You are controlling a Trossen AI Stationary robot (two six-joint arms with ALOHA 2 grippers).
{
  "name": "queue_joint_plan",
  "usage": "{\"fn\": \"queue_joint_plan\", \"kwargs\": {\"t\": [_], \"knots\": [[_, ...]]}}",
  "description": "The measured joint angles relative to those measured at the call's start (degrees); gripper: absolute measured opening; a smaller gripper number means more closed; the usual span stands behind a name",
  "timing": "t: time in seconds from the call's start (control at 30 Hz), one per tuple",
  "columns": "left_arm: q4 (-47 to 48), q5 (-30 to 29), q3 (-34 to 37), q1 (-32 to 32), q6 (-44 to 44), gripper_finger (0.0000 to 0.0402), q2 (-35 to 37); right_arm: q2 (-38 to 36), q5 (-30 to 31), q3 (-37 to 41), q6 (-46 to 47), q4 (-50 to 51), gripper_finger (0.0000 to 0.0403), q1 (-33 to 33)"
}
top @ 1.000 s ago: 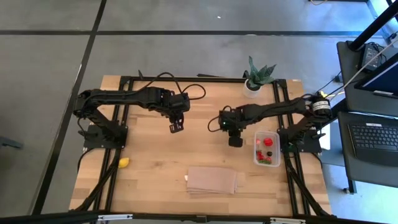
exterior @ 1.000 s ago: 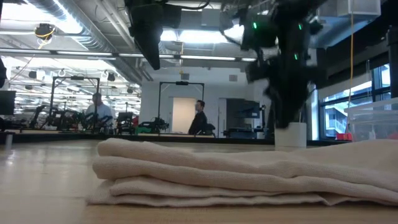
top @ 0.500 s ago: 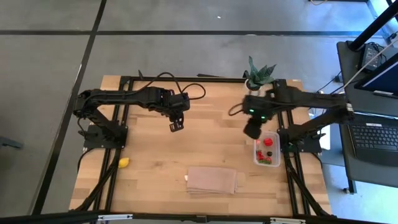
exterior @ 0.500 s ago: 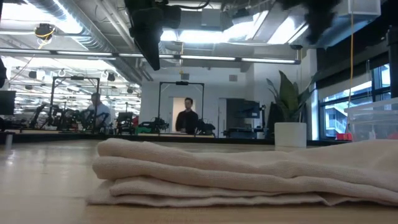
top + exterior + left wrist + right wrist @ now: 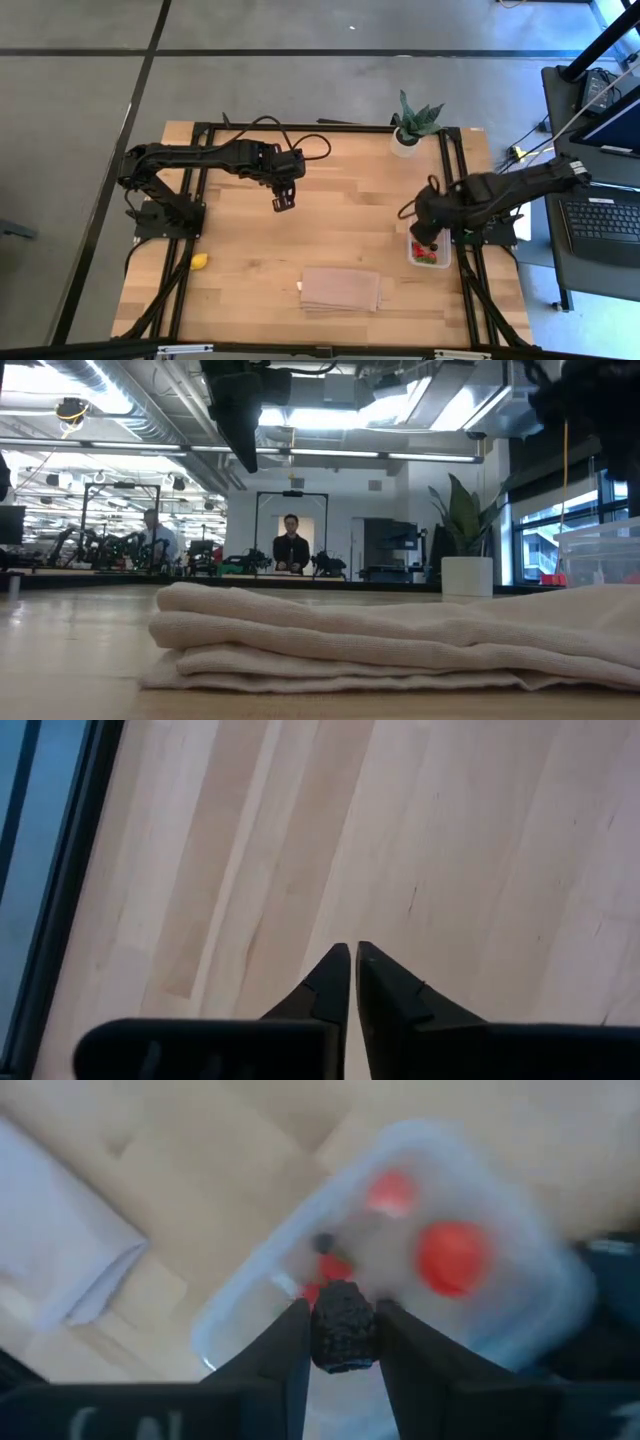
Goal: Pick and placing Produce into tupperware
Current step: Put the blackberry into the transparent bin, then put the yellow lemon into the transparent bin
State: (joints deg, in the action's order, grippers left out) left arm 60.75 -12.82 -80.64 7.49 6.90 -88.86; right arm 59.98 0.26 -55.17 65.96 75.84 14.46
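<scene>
My right gripper point(image 5: 426, 236) hovers over the tupperware point(image 5: 436, 258), a small clear container at the table's right edge, and is shut on a dark berry point(image 5: 343, 1325). In the right wrist view the tupperware point(image 5: 250, 1308) lies below the fingers with red pieces point(image 5: 452, 1258) resting on its bottom. A yellow piece point(image 5: 200, 261) lies on the table near the left edge. My left gripper point(image 5: 283, 204) is shut above bare wood at the table's middle left and touches nothing; it also appears in the left wrist view point(image 5: 352, 965). My right gripper pinches the dark berry point(image 5: 343, 1342) between its two fingers point(image 5: 290, 1348), one on each side of it. The fingers point down from above. The berry is lifted clear, over the far end of the tupperware.
A folded tan cloth point(image 5: 342, 290) lies near the table's near edge and fills the low view's foreground point(image 5: 380, 640). A spiky green plant in a white pot point(image 5: 410, 128) stands at the far edge. Black frame rails point(image 5: 448, 180) run along the table's sides. People stand in the room behind.
My right gripper has swung from the table's middle toward the right edge and now hangs over the tupperware, shut on the dark berry. The left arm has kept still.
</scene>
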Motion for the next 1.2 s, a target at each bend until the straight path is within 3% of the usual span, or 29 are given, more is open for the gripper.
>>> {"fn": "queue_joint_plan", "kwargs": {"t": [0.17,0.4,1.2], "knots": [[0.00,0.00,0.00,0.00,-0.02,0.0002,0.00,-0.63,-2.28,11.96,1.71,-16.04,0.0104,1.91],[-0.03,0.00,0.00,0.00,0.03,0.0010,0.00,-0.33,-5.35,20.90,4.93,-19.68,0.0106,1.92],[-1.27,0.02,0.00,0.00,0.04,0.0055,0.00,-0.39,-6.44,23.22,4.50,-19.95,0.0130,1.88]]}}
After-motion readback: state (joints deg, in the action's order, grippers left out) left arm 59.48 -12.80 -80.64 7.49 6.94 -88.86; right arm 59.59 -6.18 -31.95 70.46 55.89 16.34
